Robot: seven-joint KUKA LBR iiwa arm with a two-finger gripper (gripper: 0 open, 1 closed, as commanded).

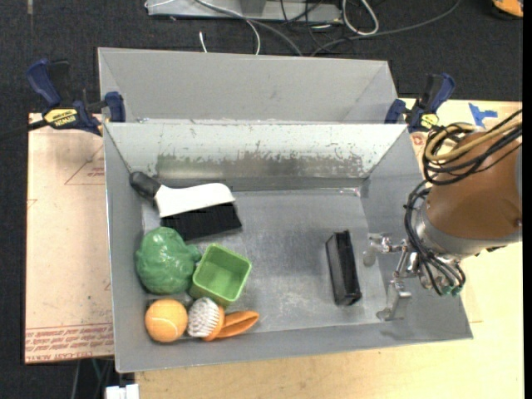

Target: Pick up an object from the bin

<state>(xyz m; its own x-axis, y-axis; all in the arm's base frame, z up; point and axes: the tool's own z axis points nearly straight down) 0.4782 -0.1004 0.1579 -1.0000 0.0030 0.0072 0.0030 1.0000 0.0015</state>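
Six things lie in the bin (274, 152): one black block (342, 268) just left of the spread, empty claw (384, 278); far left, one white brush (198, 206), green lump (165, 260), green cup (221, 273), orange ball (166, 320), orange-handled brush (218, 320).

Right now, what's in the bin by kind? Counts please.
Brushes: 2 (black-bristle brush, orange-handled brush)
Balls: 1 (orange ball)
Cups: 1 (green square cup)
Lumpy toys: 1 (green lumpy thing)
Blocks: 1 (black block)
Total: 6
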